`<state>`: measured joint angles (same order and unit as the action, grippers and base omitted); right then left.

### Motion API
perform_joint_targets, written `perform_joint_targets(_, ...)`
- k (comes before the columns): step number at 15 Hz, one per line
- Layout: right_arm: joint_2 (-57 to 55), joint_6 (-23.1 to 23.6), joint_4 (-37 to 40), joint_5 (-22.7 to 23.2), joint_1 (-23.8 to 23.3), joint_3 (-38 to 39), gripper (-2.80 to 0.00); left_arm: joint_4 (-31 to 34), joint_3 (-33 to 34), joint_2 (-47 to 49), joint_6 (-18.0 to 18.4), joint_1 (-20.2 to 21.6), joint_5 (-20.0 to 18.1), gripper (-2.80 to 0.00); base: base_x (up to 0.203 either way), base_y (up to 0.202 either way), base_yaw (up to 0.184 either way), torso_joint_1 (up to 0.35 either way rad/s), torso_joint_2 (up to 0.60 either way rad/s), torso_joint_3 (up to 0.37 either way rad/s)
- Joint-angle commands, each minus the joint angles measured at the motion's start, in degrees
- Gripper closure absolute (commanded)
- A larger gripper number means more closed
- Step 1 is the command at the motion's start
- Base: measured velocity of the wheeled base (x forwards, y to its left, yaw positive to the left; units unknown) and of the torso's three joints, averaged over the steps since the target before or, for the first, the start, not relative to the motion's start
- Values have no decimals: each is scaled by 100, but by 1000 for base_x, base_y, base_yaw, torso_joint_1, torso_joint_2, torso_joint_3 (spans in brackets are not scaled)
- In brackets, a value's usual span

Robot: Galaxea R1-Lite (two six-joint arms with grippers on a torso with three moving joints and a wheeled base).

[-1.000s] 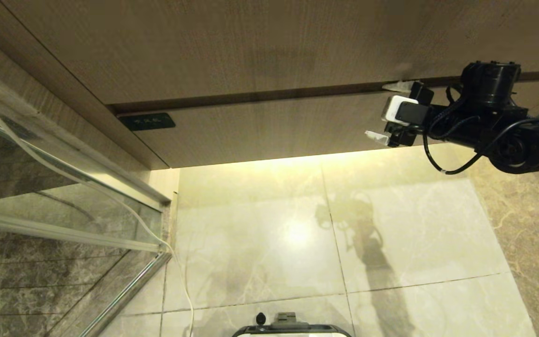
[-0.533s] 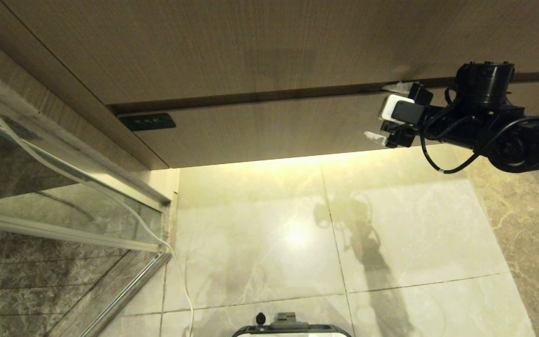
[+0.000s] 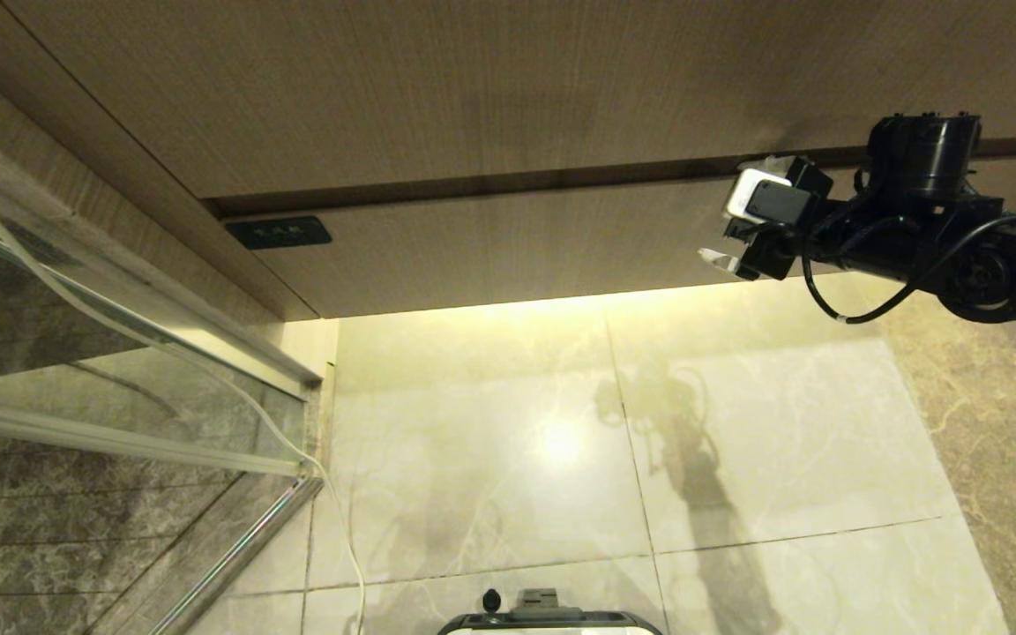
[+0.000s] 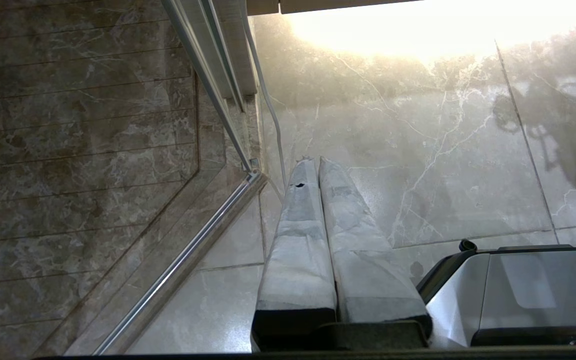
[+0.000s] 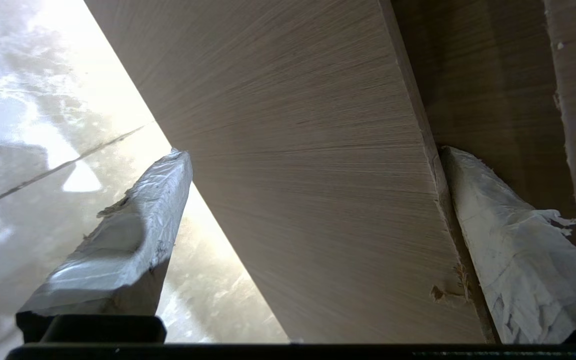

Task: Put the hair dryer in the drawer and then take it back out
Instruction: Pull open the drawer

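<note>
The drawer (image 3: 508, 251) is a wide, shallow front of pale wood with fine straight grain, shut flush under a taller wood panel (image 3: 473, 88), with a dark gap running between them and a small dark label (image 3: 278, 232) at its left end. The hair dryer shows in none of the views, so where it lies cannot be told. At the drawer's right end the right gripper (image 3: 737, 212) has its two fingers spread wide, one up at the dark gap along the drawer's top edge and the other low before the front. The right wrist view gives what the head view cannot: the drawer's front (image 5: 308, 175) stands between the two tape-wrapped fingers (image 5: 128, 235), and the far one lies along its upper edge, seemingly touching it, though the contact is hard to judge. Nothing is gripped. The left gripper (image 4: 313, 162) appears only in its own wrist view, its wrapped fingers pressed together and hanging over the glossy marble floor (image 4: 418, 150) beside the robot's base (image 4: 518, 295). The head view shows the glass shower screen (image 3: 120, 353) at left with a thin white cable (image 3: 332, 503) trailing down by its metal frame.
</note>
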<state>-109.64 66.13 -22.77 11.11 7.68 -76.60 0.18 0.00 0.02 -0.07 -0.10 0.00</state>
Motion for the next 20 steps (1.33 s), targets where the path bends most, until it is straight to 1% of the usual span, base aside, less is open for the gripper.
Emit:
perform_joint_targets(1, 67, -22, 86, -8, -3, 77, -280, -1, 9, -2, -1, 1, 0, 0, 0, 0, 0, 0, 0, 0)
perform_joint_targets(5, 270, -260, 233, -162, 5, 329, -280, -1, 9, -2, -1, 1, 0, 0, 0, 0, 0, 0, 0, 0)
perform_joint_targets(10, 514, -337, 369, -179, 5, 637, -280, -1, 9, -2, -1, 1, 0, 0, 0, 0, 0, 0, 0, 0)
perform_joint_targets(12, 664, -450, 363, -337, 27, 949, -280, -1, 9, -2, -1, 1, 0, 0, 0, 0, 0, 0, 0, 0)
perform_joint_targets(14, 960, -561, 368, -397, 39, 1315, -280, -1, 9, -2, -1, 1, 0, 0, 0, 0, 0, 0, 0, 0)
perform_joint_targets(16, 1133, -630, 372, -420, 47, 1474, -280, -1, 9, -2, -1, 1, 0, 0, 0, 0, 0, 0, 0, 0)
perform_joint_targets(18, 1572, -658, 532, -423, 42, 1756, -280, -1, 9, -2, -1, 1, 0, 0, 0, 0, 0, 0, 0, 0)
perform_joint_targets(20, 1959, -673, 899, -426, 38, 1986, -280, -1, 9, -2, -1, 1, 0, 0, 0, 0, 0, 0, 0, 0)
